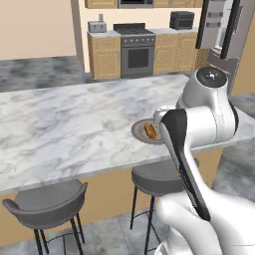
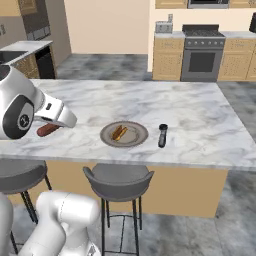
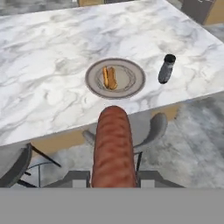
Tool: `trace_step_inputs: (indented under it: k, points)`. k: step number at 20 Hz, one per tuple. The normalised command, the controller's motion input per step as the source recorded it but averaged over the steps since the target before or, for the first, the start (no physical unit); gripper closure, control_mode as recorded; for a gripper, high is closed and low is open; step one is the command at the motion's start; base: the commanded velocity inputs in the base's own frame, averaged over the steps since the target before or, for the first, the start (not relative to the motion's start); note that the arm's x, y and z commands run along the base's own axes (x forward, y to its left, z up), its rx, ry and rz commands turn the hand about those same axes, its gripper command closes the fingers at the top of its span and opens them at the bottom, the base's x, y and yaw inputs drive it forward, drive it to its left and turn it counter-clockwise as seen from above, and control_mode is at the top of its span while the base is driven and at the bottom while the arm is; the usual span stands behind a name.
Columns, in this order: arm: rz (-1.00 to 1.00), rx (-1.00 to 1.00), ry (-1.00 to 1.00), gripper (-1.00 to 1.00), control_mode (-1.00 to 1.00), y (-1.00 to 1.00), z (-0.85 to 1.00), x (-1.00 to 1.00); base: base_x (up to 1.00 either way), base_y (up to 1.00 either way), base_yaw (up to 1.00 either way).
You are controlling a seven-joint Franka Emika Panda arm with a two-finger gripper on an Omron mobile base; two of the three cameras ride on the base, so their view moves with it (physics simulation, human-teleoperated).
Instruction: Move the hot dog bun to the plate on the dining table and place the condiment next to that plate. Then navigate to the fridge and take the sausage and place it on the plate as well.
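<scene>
The gripper (image 3: 113, 181) held the sausage (image 3: 113, 148) between nearly closed jaws off the dining table's (image 2: 200, 107) near edge, while the right base view showed the unreadably labelled condiment (image 2: 162, 135) just beside the plate (image 2: 138, 138) bearing the hot dog bun (image 2: 119, 132).

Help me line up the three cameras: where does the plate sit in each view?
Left base view: the plate at centre right, partly behind the arm.
Right base view: centre, left of the condiment.
Hand view: upper centre, beyond the sausage.
Shared landmark: the hot dog bun on it.
</scene>
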Motion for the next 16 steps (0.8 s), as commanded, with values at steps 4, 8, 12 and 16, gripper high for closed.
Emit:
trace_step_inputs:
  k: [4,8,12,16]
  points:
    - [0.0,0.0,0.0,1.0,1.0,0.0,0.0,0.0,1.0,0.06,-0.3]
    - [-0.11,0.08,0.15,1.0,-1.0,-0.13,-0.12,0.46,0.5,-0.04,-0.13]
    - [-0.13,0.22,0.31,1.0,-1.0,-0.75,-0.54,0.98,0.0,0.0,0.0]
    - [-0.02,0.19,0.23,1.0,-1.0,-0.76,-0.82,1.0,0.0,0.0,0.0]
